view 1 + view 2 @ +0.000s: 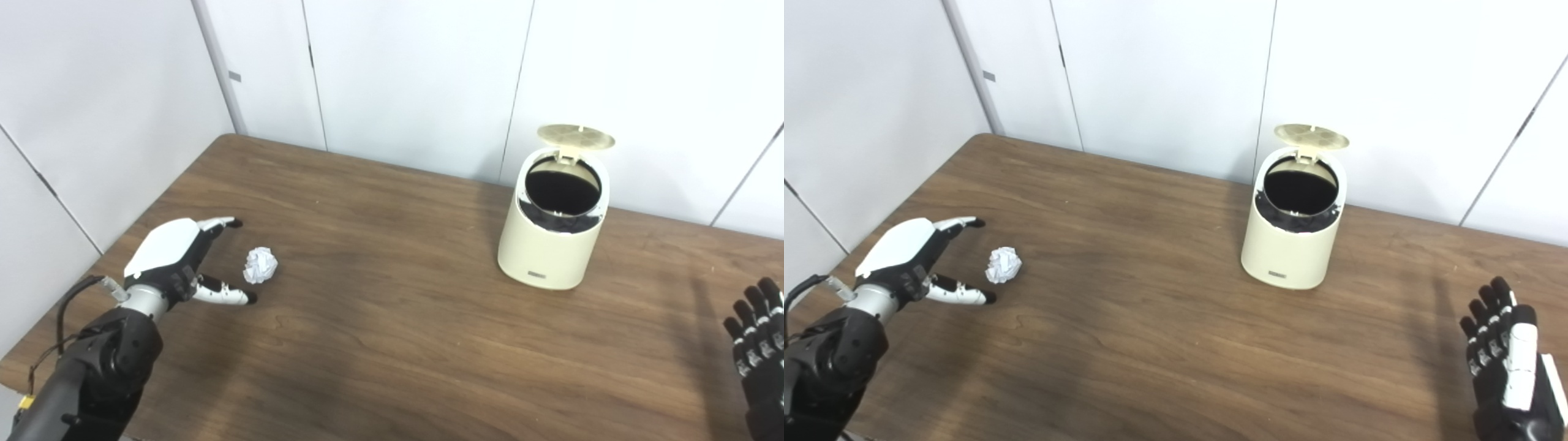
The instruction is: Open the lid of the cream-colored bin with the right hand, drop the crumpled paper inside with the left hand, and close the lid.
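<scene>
The cream-colored bin (1291, 245) stands upright toward the far edge of the brown wooden worktop (1164, 343), right of the middle and close to the white wall panels (1164, 73) behind it. Its round lid (1311, 136) is swung up and back on the rear hinge, so the top opening shows a dark interior (a dark liner edge seems to sit just inside the rim, though this is hard to make out). A small label is on the front of the bin near its base.

The crumpled paper (260, 264) lies on the worktop near the left edge, well apart from the bin. It is a small white ball resting on the wood, not lifted.

The left hand (184, 260) is low over the worktop just to the left of the paper, with its fingers (223, 222) and thumb spread wide apart on either side of the gap that faces the ball. It holds nothing, and the paper sits just beyond the fingertips, not touching them as far as can be seen.

The right hand (1503, 361) is near the front right corner of the worktop, well apart from the bin, palm toward the scene with its fingers upright and a little apart, holding nothing.
</scene>
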Available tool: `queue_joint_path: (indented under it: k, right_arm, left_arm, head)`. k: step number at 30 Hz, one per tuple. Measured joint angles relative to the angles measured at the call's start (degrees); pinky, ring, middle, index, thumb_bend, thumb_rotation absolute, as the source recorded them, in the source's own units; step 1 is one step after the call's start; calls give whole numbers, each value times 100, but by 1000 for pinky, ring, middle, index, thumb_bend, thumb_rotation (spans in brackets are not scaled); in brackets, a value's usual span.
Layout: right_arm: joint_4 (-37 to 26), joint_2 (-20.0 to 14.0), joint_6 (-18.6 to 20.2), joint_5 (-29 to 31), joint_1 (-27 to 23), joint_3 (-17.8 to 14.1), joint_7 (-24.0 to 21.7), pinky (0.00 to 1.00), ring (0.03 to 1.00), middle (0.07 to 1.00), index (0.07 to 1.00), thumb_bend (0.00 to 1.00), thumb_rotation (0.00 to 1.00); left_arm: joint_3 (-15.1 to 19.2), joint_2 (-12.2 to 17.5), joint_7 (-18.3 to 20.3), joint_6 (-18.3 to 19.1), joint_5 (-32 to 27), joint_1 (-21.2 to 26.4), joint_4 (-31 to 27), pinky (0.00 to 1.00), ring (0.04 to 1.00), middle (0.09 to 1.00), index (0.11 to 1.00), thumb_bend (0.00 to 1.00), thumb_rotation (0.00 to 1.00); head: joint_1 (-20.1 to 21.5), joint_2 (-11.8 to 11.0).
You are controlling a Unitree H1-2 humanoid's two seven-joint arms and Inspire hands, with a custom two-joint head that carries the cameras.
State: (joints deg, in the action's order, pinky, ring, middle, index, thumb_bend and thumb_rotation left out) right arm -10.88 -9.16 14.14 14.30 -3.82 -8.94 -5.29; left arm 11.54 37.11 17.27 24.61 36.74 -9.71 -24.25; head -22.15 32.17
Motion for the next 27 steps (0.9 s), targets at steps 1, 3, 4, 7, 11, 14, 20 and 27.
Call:
queue_joint_path:
  k: [1, 3, 4, 7, 11, 14, 20, 27]
  right_arm:
    - [-15, 2, 1, 3, 0, 0, 0, 1000, 1000, 1000, 1000, 478, 1000]
    - [-50, 2, 1, 3, 0, 0, 0, 1000, 1000, 1000, 1000, 484, 1000]
    - [-63, 2, 7, 2, 0, -1, 3, 1000, 1000, 1000, 1000, 481, 1000]
    - [-94, 3, 47, 1, 0, 6, 14, 1000, 1000, 1000, 1000, 467, 1000]
    - [-107, 4, 126, 1, 0, 7, 23, 1000, 1000, 1000, 1000, 462, 1000]
    - [-134, 8, 130, 2, -1, 6, 40, 1000, 1000, 1000, 1000, 465, 1000]
    - [-135, 18, 131, 10, 0, 5, 41, 1000, 1000, 1000, 1000, 452, 1000]
    - [-135, 17, 129, 23, 0, -3, 41, 1000, 1000, 1000, 1000, 432, 1000]
  left_arm:
    - [-24, 0, 48, -6, -5, 9, -13, 792, 894, 905, 876, 917, 161]
    - [-45, 0, 68, -35, -16, 28, 3, 791, 892, 901, 870, 921, 174]
    - [-47, 0, 68, -58, -16, 43, 23, 793, 893, 901, 870, 920, 181]
    - [-69, 0, 66, -76, 6, 95, 65, 789, 889, 898, 870, 914, 193]
    - [-110, -1, 52, -104, 110, 138, 180, 787, 885, 890, 871, 913, 206]
    - [-146, -10, 39, -110, 165, 196, 190, 784, 884, 886, 871, 913, 236]
    - [-193, -143, 41, -100, 181, 313, 189, 804, 907, 894, 872, 900, 236]
    - [-227, -186, 59, -97, 192, 501, 193, 791, 889, 877, 863, 880, 194]
  head:
    - [0, 0]
    - [0, 9]
    - [0, 9]
    - [17, 9]
    - [26, 9]
    - [44, 17]
    - [61, 26]
    - [123, 70]
